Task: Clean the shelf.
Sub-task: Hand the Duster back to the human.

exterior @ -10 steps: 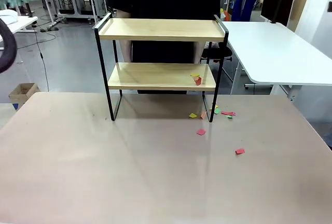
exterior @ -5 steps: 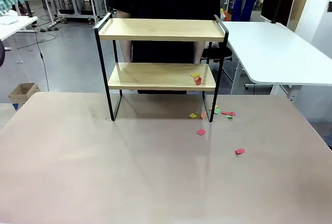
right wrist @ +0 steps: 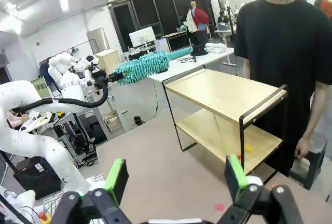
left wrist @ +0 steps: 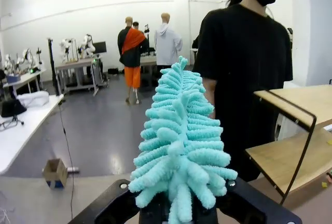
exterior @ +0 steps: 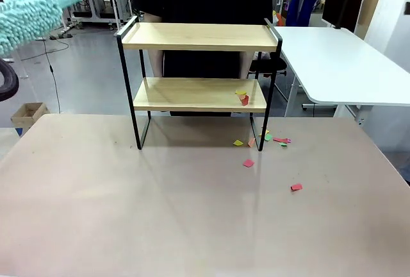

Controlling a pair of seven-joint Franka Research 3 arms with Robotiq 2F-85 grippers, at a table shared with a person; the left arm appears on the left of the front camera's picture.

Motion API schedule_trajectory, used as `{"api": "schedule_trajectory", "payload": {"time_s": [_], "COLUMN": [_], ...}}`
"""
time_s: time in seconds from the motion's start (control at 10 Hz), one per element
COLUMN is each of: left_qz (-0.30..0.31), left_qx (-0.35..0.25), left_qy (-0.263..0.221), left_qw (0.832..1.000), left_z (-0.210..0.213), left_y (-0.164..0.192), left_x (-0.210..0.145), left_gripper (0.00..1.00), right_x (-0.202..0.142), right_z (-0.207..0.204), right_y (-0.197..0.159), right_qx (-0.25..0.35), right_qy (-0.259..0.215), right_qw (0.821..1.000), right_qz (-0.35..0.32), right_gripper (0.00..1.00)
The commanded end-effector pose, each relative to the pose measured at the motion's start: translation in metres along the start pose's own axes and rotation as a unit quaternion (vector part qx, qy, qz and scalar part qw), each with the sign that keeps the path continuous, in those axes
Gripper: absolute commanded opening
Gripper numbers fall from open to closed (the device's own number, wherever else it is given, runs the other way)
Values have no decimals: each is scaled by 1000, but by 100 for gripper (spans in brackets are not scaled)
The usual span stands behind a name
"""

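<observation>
2 wooden boards of the shelf (exterior: 198, 65) on beige table (exterior: 128, 213)

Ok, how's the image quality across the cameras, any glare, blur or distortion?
Front view: even light, sharp on the shelf, soft sheen on the table. Left wrist view: the duster in the left hand slightly soft up close. Right wrist view: wide-angle bending, bright ceiling glare, right hand open.

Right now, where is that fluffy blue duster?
The duster is up at the front view's far left, in the left arm's fingers, left of the shelf.
</observation>
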State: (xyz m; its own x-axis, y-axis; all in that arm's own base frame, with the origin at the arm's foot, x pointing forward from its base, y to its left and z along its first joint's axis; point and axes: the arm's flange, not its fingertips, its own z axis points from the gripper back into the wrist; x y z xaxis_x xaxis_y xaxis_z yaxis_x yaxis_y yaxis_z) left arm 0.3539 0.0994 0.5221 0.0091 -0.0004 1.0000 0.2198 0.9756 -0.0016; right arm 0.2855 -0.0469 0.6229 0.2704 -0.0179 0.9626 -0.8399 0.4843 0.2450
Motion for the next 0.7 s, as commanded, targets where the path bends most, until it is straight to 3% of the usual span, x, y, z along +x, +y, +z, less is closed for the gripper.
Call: {"api": "schedule_trajectory", "payload": {"time_s": [0.0,0.6], "left_qz": [10,7], "left_qx": [4,-2], "left_qy": [6,11], "left_qw": [1000,1000], "left_z": [7,-2], "left_y": [-10,-14], "left_x": [-38,-56], "left_gripper": [17,17], "right_x": [3,3], "right_z": [-2,-2], "right_y": [-1,-1], "right_qx": [3,3], "right_qy": [-14,-14], "right_qw": [1000,1000], "right_qz": [7,7], "right_gripper": [100,100]}}
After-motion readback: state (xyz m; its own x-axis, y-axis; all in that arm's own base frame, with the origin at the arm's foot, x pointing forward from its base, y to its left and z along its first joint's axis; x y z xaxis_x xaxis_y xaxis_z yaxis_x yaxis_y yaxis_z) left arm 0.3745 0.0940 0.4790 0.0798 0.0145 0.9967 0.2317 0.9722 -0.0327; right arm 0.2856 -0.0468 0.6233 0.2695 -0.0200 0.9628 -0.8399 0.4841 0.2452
